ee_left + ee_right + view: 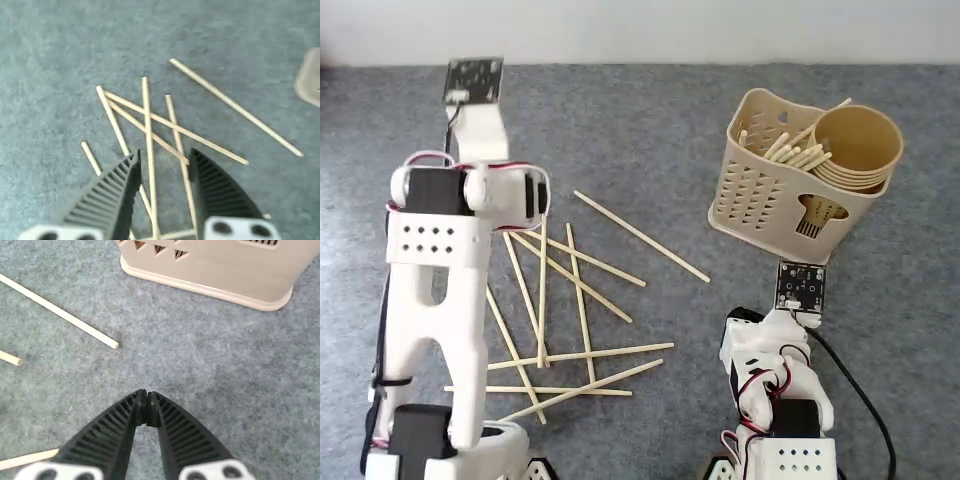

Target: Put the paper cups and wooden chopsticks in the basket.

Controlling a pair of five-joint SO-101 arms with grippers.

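Left hand (164, 151) released over the wooden chopsticks (145, 100), light, stiff, likely to roll, so pinch one mid-length; right hand (147, 393) clenched empty near the basket (215, 275).

- Table cover (720, 100): grey cloth like felt or carpet, matt, with a rough and fuzzy surface.
- Chopsticks (642, 236), centre of the high view: pale bare wood, matt and smooth.
- Basket (760, 190), upper right: beige plastic, smooth, with a faint shine.
- Cups (860, 145) in the basket: tan paper, matt.
- Left gripper (165, 151) and right gripper (147, 392): black matt plastic, ribbed on the inner faces.
- Arms (435, 270): white plastic, smooth, slightly glossy.
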